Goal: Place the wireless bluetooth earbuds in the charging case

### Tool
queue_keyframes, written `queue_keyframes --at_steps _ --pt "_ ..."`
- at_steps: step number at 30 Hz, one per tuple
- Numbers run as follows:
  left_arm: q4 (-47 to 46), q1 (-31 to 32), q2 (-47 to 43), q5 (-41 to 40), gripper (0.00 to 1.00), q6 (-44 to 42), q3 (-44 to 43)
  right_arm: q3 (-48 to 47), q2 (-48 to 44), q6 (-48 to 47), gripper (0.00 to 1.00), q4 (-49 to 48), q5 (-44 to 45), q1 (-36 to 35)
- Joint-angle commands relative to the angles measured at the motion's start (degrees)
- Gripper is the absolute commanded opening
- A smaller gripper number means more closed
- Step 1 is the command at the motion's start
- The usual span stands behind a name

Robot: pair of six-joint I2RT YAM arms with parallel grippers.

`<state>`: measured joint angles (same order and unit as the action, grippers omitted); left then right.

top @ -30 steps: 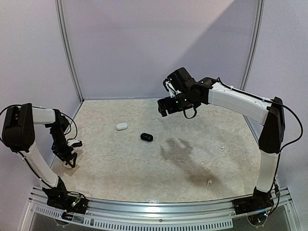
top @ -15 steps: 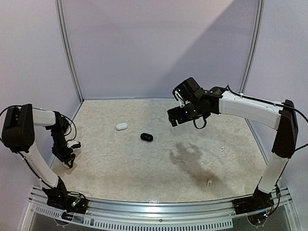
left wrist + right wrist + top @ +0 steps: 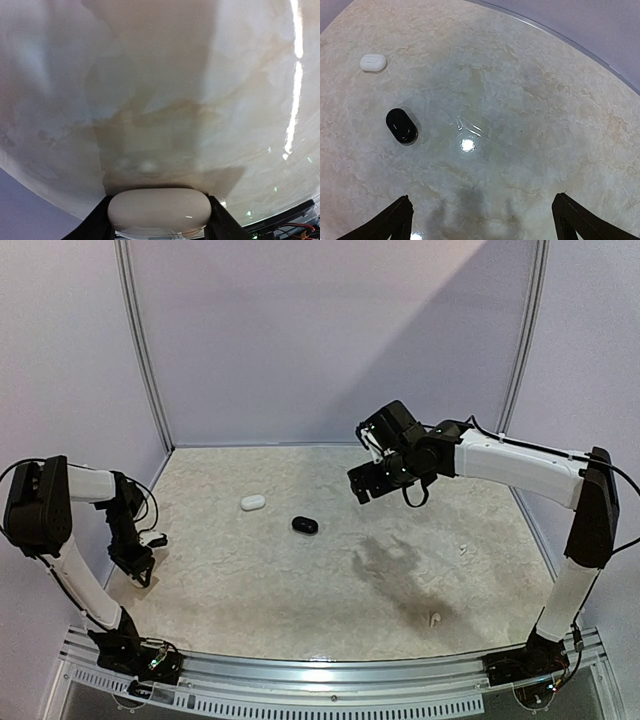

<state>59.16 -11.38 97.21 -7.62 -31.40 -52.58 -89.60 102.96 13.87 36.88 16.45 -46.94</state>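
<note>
My left gripper [image 3: 142,568] is low at the left edge of the table [image 3: 300,590], and its fingers [image 3: 100,225] pinch a cream-white case [image 3: 160,211] by its two ends. The grip looks centred. To do this well I should keep the squeeze gentle so the smooth shell does not squirt out, lift it level, and leave the lid seam free for opening.

My right gripper [image 3: 482,220] hangs high over the far middle of the table, spread wide and holding nothing.

A second white case [image 3: 373,62] and a black case [image 3: 401,125] lie a little left of centre, near each other but apart. All three cases appear closed, so I cannot tell what is inside. Two white earbuds are loose on the right: one [image 3: 435,620] near, one [image 3: 463,548] farther back
</note>
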Motion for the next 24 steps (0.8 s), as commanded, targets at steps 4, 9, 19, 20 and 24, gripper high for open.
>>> queue_keyframes --at_steps 4,9,19,20,24 --pt "3.1 0.7 -0.3 7.0 0.09 0.3 -2.3 -2.2 0.9 -1.8 0.99 -0.4 1.7 -0.2" --pt "5.2 6.3 -4.8 11.7 0.00 0.0 -8.9 -1.5 -1.3 -0.8 0.99 -1.4 2.7 0.0" --pt "9.1 31.4 -8.3 21.6 0.00 -13.4 -36.5 8.6 -15.8 7.6 0.97 -21.1 -7.6 4.9" --pt "8.1 33.6 -9.2 22.4 0.00 -15.3 -36.9 8.4 -17.0 7.9 0.95 -22.0 -8.8 5.0" --pt "-12.1 43.6 -15.7 20.5 0.00 -18.3 -30.7 6.3 -17.0 15.5 0.86 -25.0 -13.2 3.5"
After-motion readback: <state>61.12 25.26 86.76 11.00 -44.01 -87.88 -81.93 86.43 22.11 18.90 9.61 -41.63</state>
